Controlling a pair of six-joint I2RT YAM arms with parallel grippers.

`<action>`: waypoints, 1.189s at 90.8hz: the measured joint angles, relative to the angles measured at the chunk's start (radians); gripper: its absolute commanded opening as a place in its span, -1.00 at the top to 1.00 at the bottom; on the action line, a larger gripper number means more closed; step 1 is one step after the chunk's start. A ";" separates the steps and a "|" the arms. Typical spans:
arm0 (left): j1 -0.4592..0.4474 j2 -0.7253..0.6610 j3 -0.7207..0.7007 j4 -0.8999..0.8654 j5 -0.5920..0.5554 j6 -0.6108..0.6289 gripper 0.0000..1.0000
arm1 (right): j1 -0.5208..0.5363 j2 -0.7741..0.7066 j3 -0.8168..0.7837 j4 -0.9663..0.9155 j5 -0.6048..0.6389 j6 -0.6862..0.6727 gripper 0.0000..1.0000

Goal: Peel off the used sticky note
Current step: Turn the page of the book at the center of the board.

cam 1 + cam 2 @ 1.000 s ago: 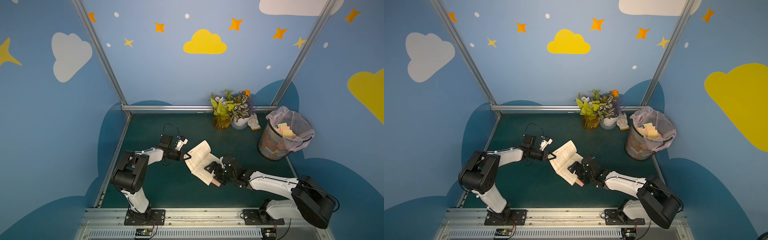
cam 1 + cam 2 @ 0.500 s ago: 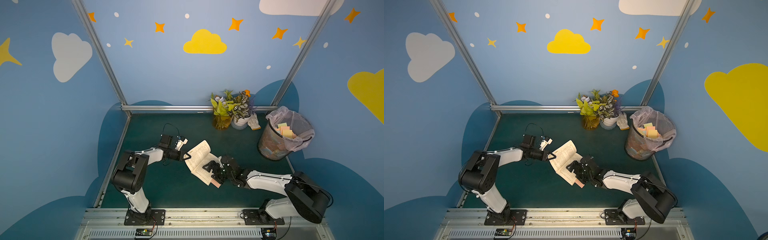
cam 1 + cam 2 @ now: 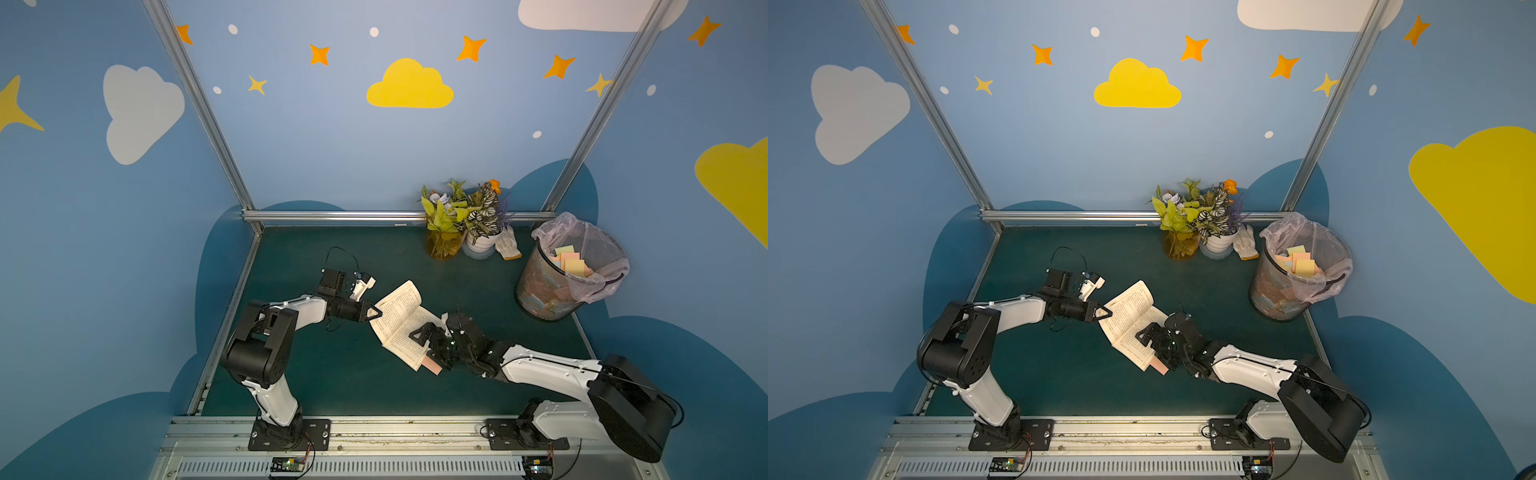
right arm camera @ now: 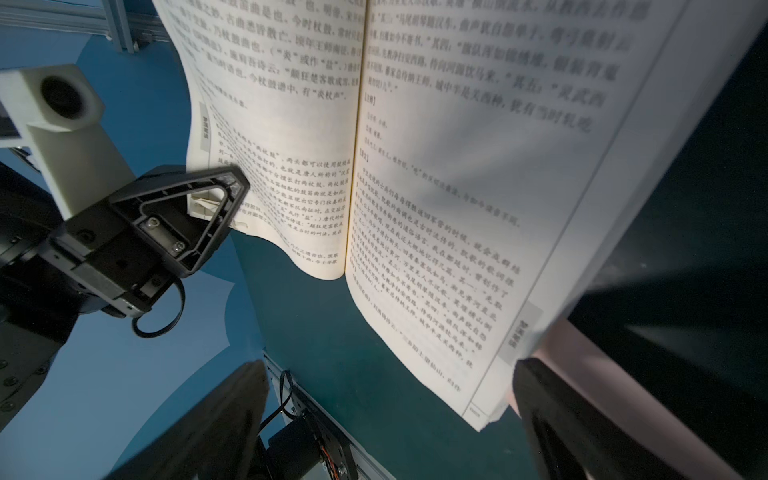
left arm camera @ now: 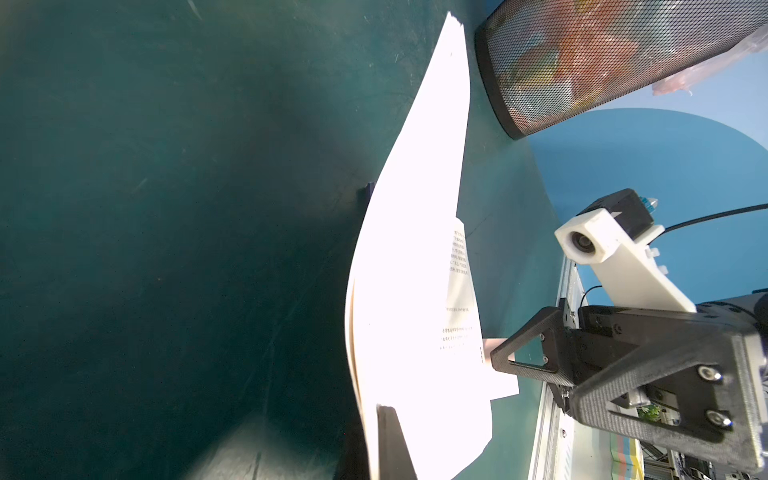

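Observation:
An open book lies on the green table, its left pages lifted. My left gripper is shut on the edge of those lifted pages; its own view shows one finger against the paper. A pink sticky note pokes out from under the book's near right corner. My right gripper hangs open over that corner. In the right wrist view its jaws are wide apart, and one finger stands in front of the pink note.
A mesh bin with a pink liner and discarded notes stands at the right. Potted plants and a white glove sit by the back rail. The metal base rail runs along the near edge.
My right gripper has stayed over the book's near corner, still open. The left gripper and the lifted pages have not moved.

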 measured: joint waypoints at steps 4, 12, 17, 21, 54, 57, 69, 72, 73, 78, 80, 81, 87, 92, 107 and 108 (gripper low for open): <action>0.000 0.000 0.000 0.000 0.000 0.000 0.94 | 0.000 0.014 0.000 0.001 -0.003 0.000 -0.95; 0.000 0.000 0.000 0.000 0.000 0.000 0.94 | 0.000 0.043 0.000 0.004 -0.012 0.001 -0.95; 0.000 0.000 0.000 0.000 0.000 0.000 0.94 | 0.000 0.055 0.001 0.007 -0.016 0.002 -0.95; 0.000 0.000 0.000 0.000 0.000 0.000 0.94 | 0.000 0.058 0.001 0.014 -0.018 0.002 -0.95; 0.001 0.000 0.000 0.000 0.000 0.000 0.94 | 0.000 0.092 0.031 0.020 -0.032 -0.002 -0.95; 0.001 0.000 0.000 0.000 0.000 0.000 0.94 | 0.000 0.098 0.037 0.019 -0.033 -0.003 -0.95; 0.001 0.000 0.000 0.000 0.000 0.000 0.94 | -0.009 0.118 0.058 0.020 -0.035 -0.006 -0.95; 0.001 0.000 0.000 0.000 0.000 0.000 0.94 | -0.011 0.123 0.062 0.021 -0.038 -0.006 -0.95; 0.001 0.000 0.000 0.001 0.000 0.000 0.94 | -0.012 0.124 0.063 0.022 -0.039 -0.006 -0.95; 0.001 0.000 0.000 0.001 0.000 0.000 0.94 | -0.019 0.130 0.063 0.032 -0.045 -0.005 -0.95; 0.001 0.000 0.000 0.001 0.000 0.000 0.94 | -0.020 0.132 0.063 0.037 -0.047 -0.004 -0.95; 0.001 0.000 0.000 0.001 0.000 0.000 0.94 | -0.022 0.134 0.063 0.039 -0.050 -0.003 -0.95; 0.002 0.000 0.000 0.002 0.000 0.000 0.94 | -0.028 0.142 0.063 0.057 -0.056 -0.002 -0.95; 0.002 0.000 0.000 0.002 0.000 0.000 0.94 | -0.032 0.148 0.063 0.072 -0.060 0.000 -0.95; 0.002 0.000 0.000 0.003 0.001 0.000 0.94 | -0.042 0.156 0.063 0.107 -0.063 0.001 -0.95; 0.002 0.000 0.000 0.003 0.001 0.000 0.94 | -0.043 0.156 0.063 0.110 -0.063 0.001 -0.95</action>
